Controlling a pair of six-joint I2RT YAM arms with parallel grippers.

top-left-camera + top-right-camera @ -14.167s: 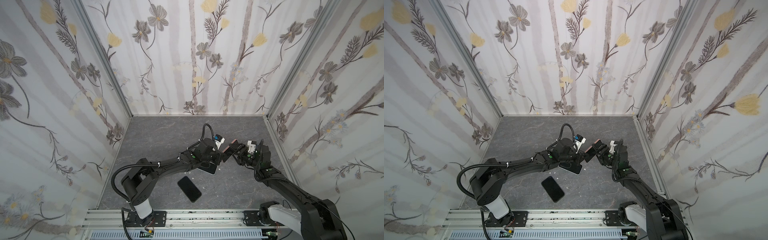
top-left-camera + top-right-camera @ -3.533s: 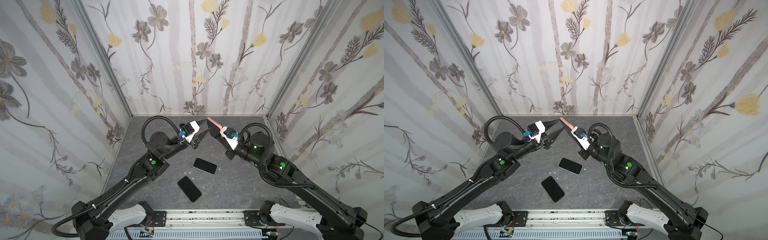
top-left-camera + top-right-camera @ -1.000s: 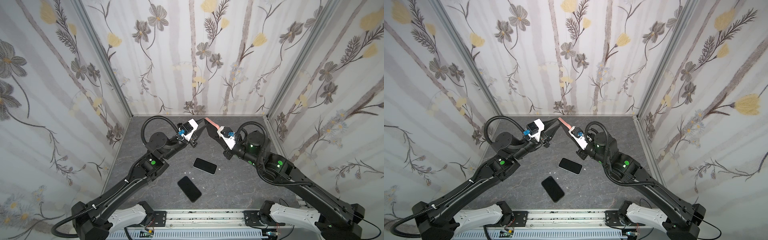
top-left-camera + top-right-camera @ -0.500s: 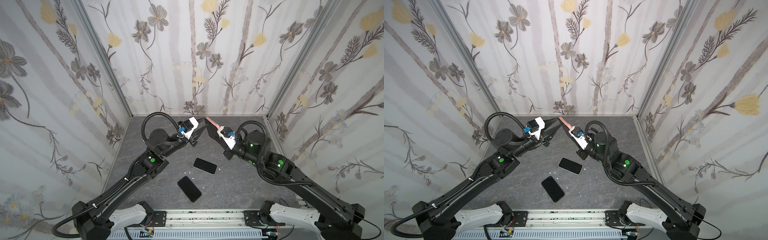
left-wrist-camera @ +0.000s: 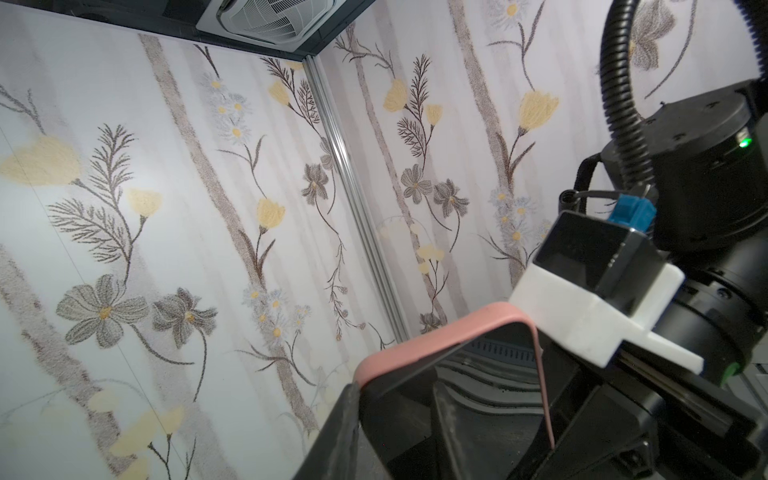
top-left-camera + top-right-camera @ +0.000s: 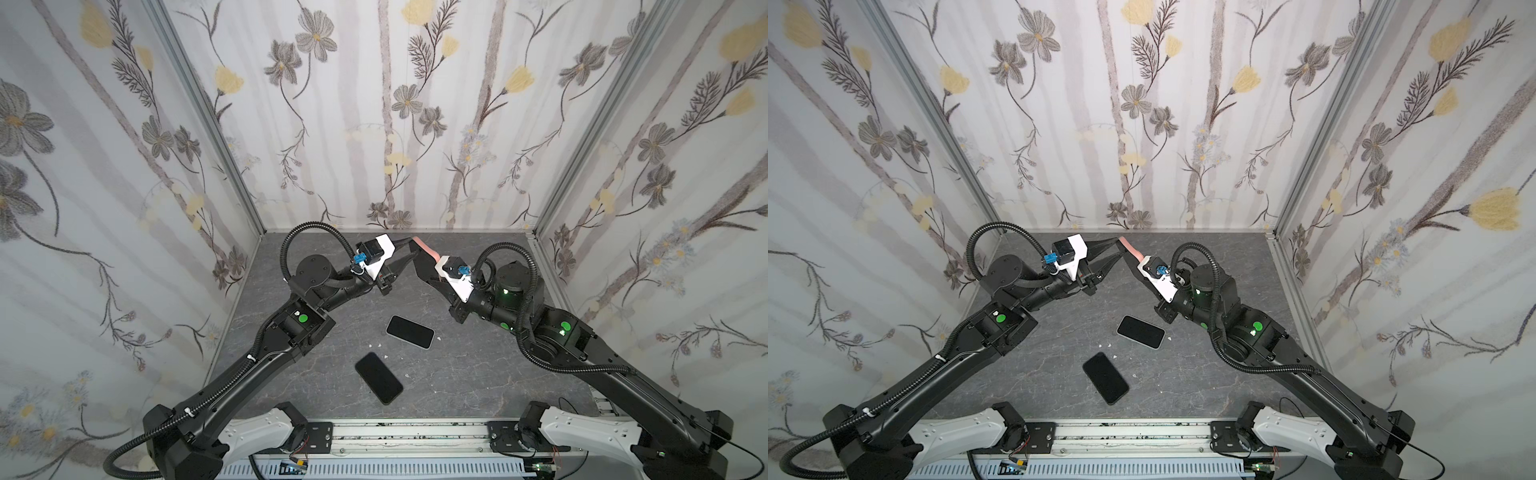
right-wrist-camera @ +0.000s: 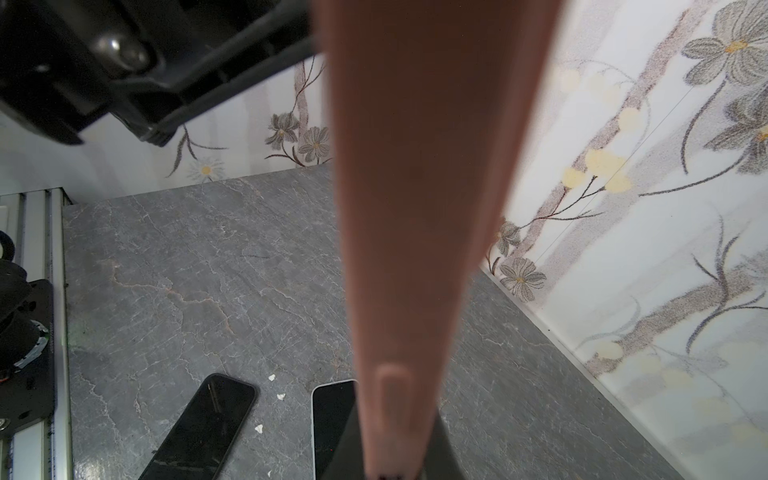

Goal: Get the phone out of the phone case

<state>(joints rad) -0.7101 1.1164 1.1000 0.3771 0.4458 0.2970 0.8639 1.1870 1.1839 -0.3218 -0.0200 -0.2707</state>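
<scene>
The pink phone case [image 6: 424, 248] [image 6: 1130, 248] hangs in the air near the back wall, tilted, with my right gripper [image 6: 432, 270] [image 7: 388, 465] shut on its lower end. The right wrist view shows its narrow pink side edge. My left gripper [image 6: 409, 250] [image 6: 1118, 248] [image 5: 395, 386] is open at the case's top end. One finger is outside the corner of the case [image 5: 440, 332] and the other is in front of the black screen of the phone still inside. Another phone [image 6: 410, 331] [image 6: 1140, 331] [image 7: 332, 424], black with a light rim, lies flat on the grey table below.
A third, all-black phone [image 6: 379, 383] [image 6: 1105, 377] [image 7: 203, 428] lies nearer the front rail [image 6: 407, 432]. Small white crumbs [image 6: 380, 345] are scattered between the two phones on the table. Flowered walls close the table on three sides.
My left gripper has drawn back a little to the left and its jaws have widened slightly. The right arm has moved the case slightly to the right, and both phones on the table have stayed put.
</scene>
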